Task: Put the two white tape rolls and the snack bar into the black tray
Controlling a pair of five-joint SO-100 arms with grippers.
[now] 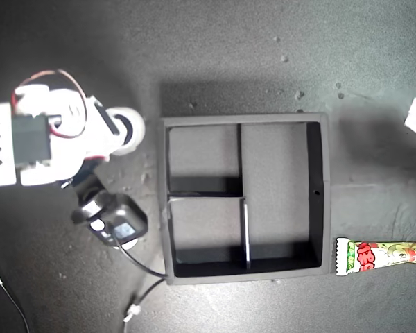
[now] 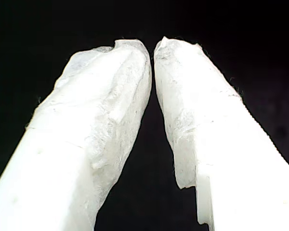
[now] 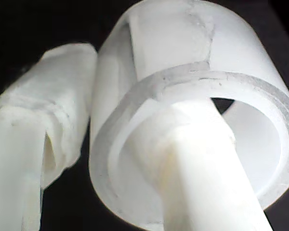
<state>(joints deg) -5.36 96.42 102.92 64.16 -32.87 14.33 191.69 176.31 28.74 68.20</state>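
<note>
Nearest the lens in the second wrist view: the plain white tape roll (image 3: 192, 120), a stiff ring with a wide round hole, filling most of the picture. One padded finger of my second gripper (image 3: 111, 159) passes through the hole, the other finger (image 3: 43, 130) presses the outer wall, so the jaws are clamped across the ring's wall. Judgement: the roll is light and rigid, its smooth face may slip, and a pinch through the hole is the secure hold. First wrist view: my first gripper (image 2: 153, 53) shows two white wrapped fingers with tips nearly meeting, nothing between them, only darkness beyond. Exterior view: the square matte black tray (image 1: 319, 194) with raised walls sits mid-frame, and all three compartments look bare. The long white-and-green snack bar (image 1: 381, 255) with red lettering lies on the dark table just off the tray's lower corner at the exterior view's right, partly cut by the frame edge. Judgement: the packet is soft and crinkly, best pinched across its middle. At the exterior view's left, a white arm (image 1: 62, 139) is folded low, carrying a white ring (image 1: 128, 128) at its tip, just beside the tray's wall; likely my second arm. A second tape roll is not seen.
</note>
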